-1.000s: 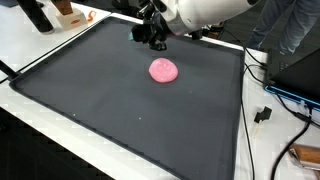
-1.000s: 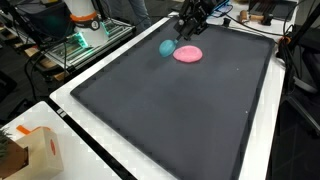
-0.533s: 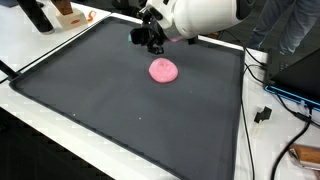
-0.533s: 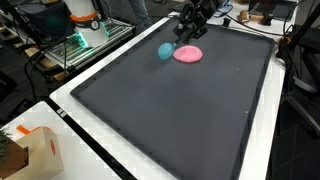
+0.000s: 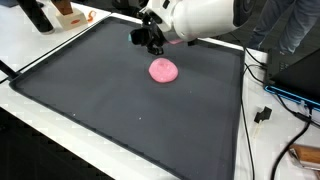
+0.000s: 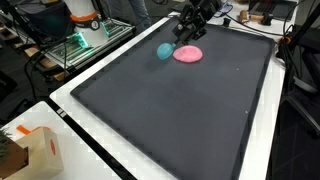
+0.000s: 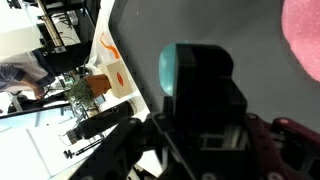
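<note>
Shows gripper hanging over far end of black mat, holding teal ball. Puts ball in gripper, close against pink disc; cannot tell whether touching. Sets gripper up and away from disc in an exterior view. Catches ball in wrist view, partly behind black gripper body, disc at right edge. Cannot tell whether jaws stand apart or together.
</note>
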Available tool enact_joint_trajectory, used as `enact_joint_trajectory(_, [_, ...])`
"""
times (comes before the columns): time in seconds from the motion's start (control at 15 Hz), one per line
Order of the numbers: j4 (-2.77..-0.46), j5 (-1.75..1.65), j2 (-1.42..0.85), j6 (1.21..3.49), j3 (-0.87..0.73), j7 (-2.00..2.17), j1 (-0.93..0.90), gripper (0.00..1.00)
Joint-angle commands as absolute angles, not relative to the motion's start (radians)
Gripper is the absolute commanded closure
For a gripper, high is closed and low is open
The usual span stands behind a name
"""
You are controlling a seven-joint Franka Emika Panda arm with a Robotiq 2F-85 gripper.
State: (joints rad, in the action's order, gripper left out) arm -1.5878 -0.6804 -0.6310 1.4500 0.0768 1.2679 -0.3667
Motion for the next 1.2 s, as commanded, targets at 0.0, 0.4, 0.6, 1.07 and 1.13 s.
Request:
enact_joint_trajectory(0.0, [-1.572,-0.694,-0.635,1.455,0.079,1.238,-0.375,0.75])
enact_joint_trajectory(0.4, [-1.568,-0.691,-0.627,1.483,0.088,1.208,-0.381,0.75])
enact_joint_trajectory(0.6, [-1.564,-0.688,-0.629,1.482,0.092,1.187,-0.388,0.75])
enact_joint_trajectory(1.07, [-1.563,-0.686,-0.633,1.478,0.100,1.139,-0.401,0.75])
enact_joint_trajectory(1.13, [-1.563,-0.685,-0.633,1.478,0.100,1.135,-0.403,0.75])
